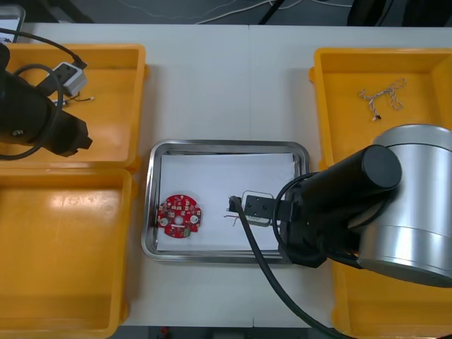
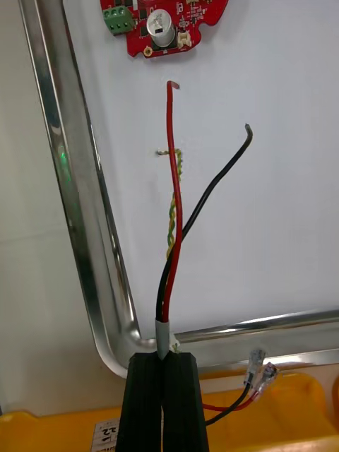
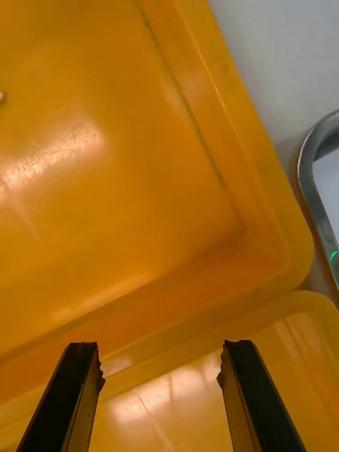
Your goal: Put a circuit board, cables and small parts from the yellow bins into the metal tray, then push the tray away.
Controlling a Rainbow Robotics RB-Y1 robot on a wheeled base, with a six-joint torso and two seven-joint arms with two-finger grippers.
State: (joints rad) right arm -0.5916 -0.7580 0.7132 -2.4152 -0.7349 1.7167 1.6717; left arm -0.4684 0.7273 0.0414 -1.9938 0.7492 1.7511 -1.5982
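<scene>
While my right gripper [image 2: 166, 361] clenches the red and black cable [image 2: 176, 212] over the metal tray [image 2: 78, 212], the circuit board [image 2: 166, 25] lies inside; my left gripper [image 3: 161, 346] hangs released above the left-edge yellow bins [image 3: 106, 176].

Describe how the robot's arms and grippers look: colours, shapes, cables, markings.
The right arm has a silver cylinder, then black links trailing a thick black cable. The left arm is black, looped by a thinner black cable. The left gripper and right gripper have black fingers.
</scene>
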